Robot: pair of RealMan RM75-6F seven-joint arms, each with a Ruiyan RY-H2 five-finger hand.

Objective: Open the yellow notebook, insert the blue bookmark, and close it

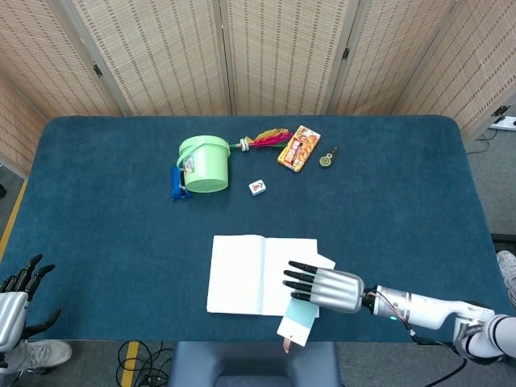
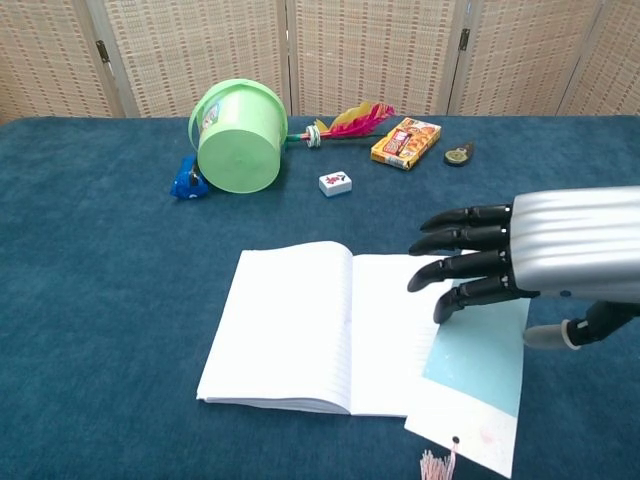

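The notebook (image 1: pixel 250 274) (image 2: pixel 300 325) lies open on the table, white lined pages up, near the front edge. My right hand (image 1: pixel 326 290) (image 2: pixel 545 250) hovers over its right page and holds the light blue bookmark (image 1: pixel 300 321) (image 2: pixel 475 375), which hangs down over the page's lower right corner and past the notebook's front edge. A small pink tassel (image 2: pixel 436 465) dangles from the bookmark's white end. My left hand (image 1: pixel 16 302) is at the far left table edge, off the table, fingers apart and holding nothing; the chest view does not show it.
At the back stand a green bucket (image 1: pixel 204 164) on its side, a blue object (image 1: pixel 178 184) beside it, a feathered toy (image 1: pixel 264 139), an orange snack box (image 1: pixel 299 148), a small white tile (image 1: pixel 257 187) and a small round trinket (image 1: pixel 326 159).
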